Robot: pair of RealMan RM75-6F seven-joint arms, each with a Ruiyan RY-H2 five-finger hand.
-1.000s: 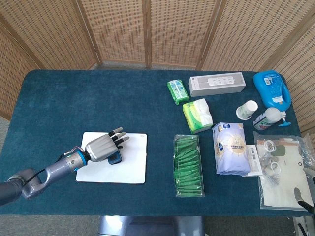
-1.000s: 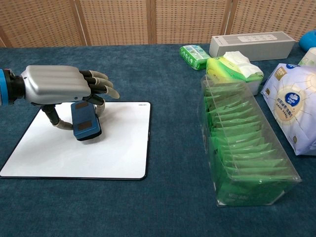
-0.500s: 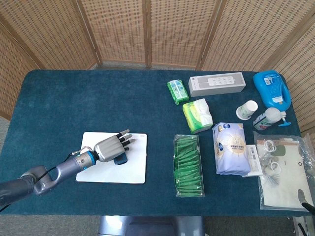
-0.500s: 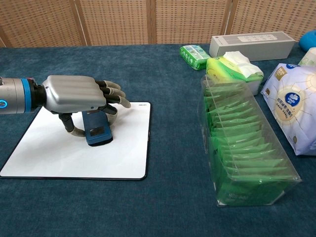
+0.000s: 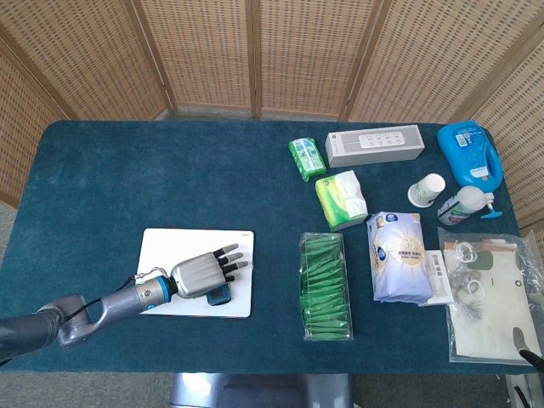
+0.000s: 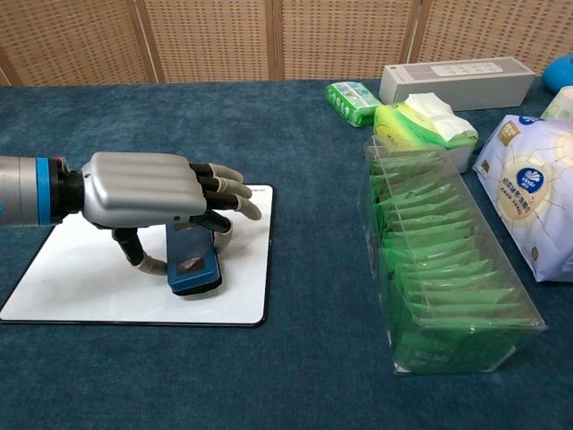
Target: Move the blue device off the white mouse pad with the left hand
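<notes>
My left hand (image 6: 152, 191) (image 5: 202, 274) grips the blue device (image 6: 192, 264) (image 5: 219, 295) from above, thumb on one side and fingers on the other. The device rests on the near right part of the white mouse pad (image 6: 63, 278) (image 5: 170, 246), its lower end tilted toward the pad's front edge. Most of the device is hidden under the hand in the head view. My right hand shows partly at the right edge of the head view.
A clear box of green packets (image 6: 439, 269) (image 5: 325, 287) lies right of the pad. Further right are a white-blue bag (image 5: 398, 257), tissue packs (image 5: 340, 200), a white box (image 5: 375, 145), a blue jug (image 5: 469, 154) and a plastic bag of parts (image 5: 489, 293).
My left hand has moved the blue device toward me and to the right, from the pad's middle to its near right part.
</notes>
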